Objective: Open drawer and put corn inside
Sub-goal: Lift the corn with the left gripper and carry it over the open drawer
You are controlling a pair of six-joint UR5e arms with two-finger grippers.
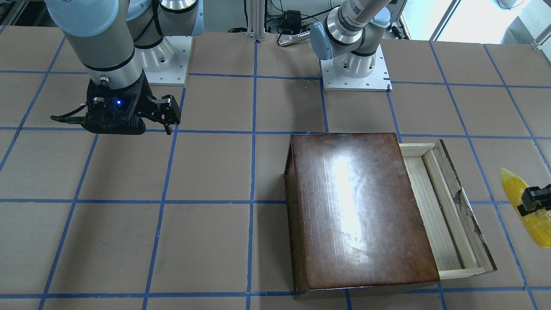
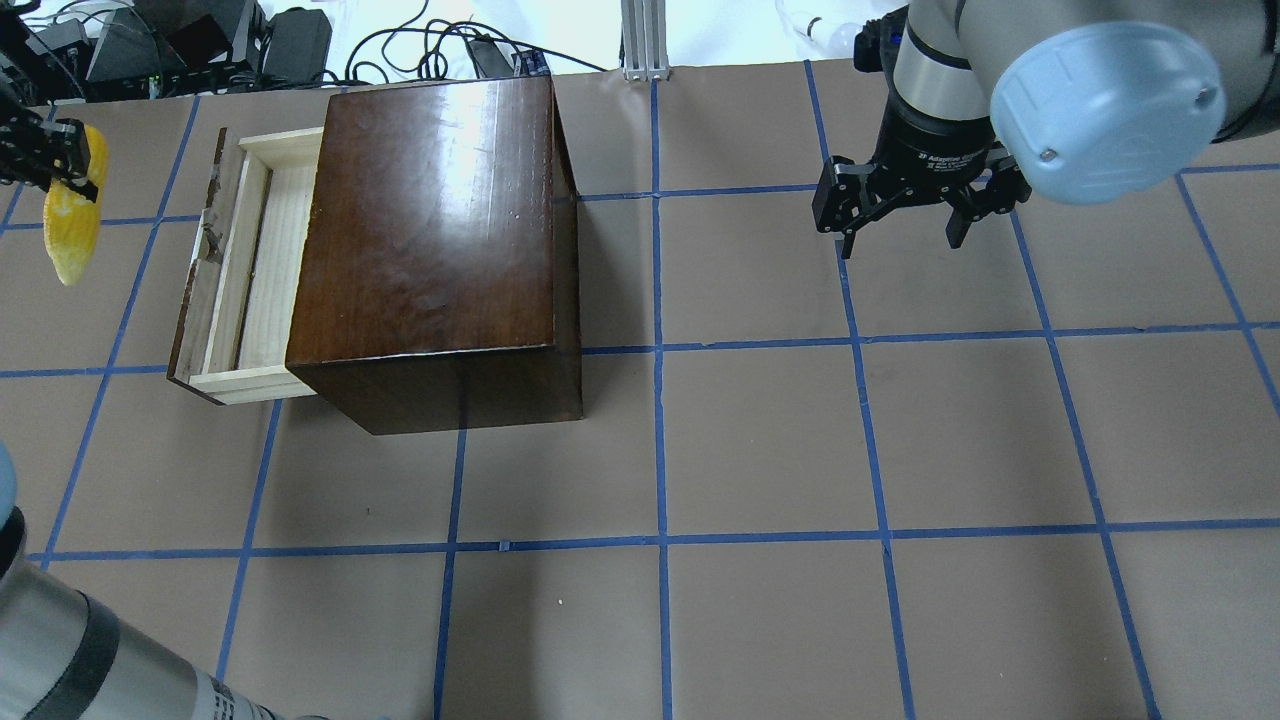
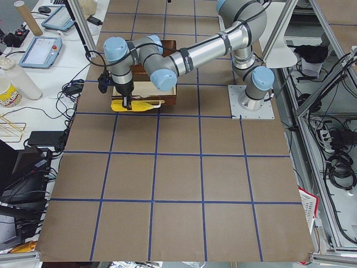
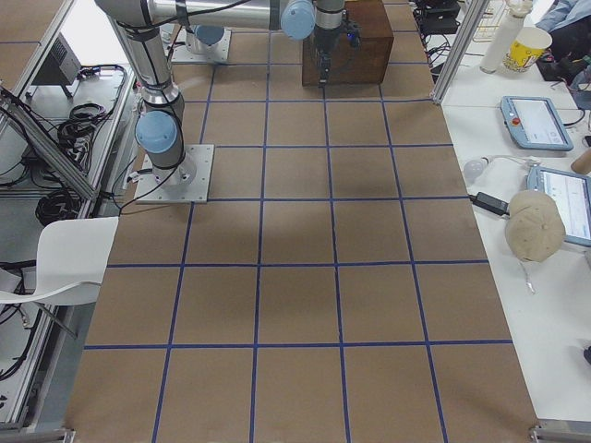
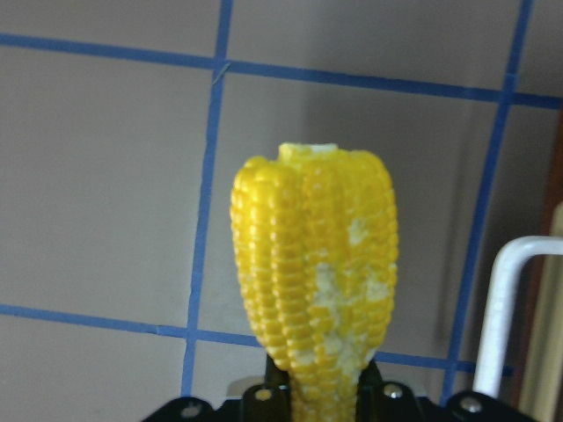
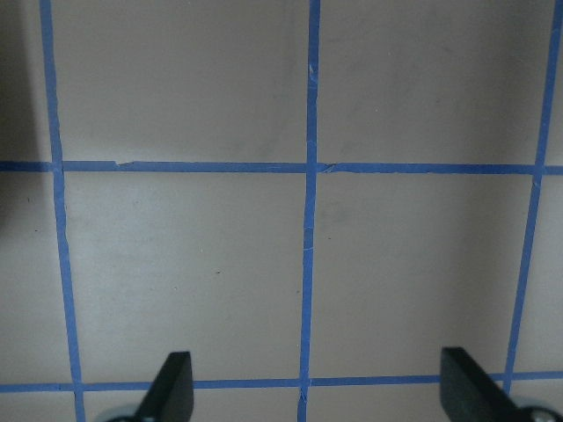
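Observation:
The glossy dark-brown box (image 2: 430, 210) stands on the table, and its drawer (image 2: 255, 270) is pulled out toward my left side, showing a bare pale-wood tray (image 1: 434, 215). My left gripper (image 2: 60, 165) is shut on the yellow corn (image 2: 72, 230) and holds it in the air just beyond the drawer's worn front panel. The corn fills the left wrist view (image 5: 312, 272) and also shows at the edge of the front-facing view (image 1: 512, 183). My right gripper (image 2: 900, 240) is open and empty, far to the right of the box, over bare table (image 6: 321, 391).
The table is brown with a blue tape grid. Cables and gear (image 2: 200, 40) lie beyond its far edge behind the box. A pale bent bar (image 5: 501, 299) shows at the right edge of the left wrist view. The arm bases (image 1: 357, 69) stand at the robot's side.

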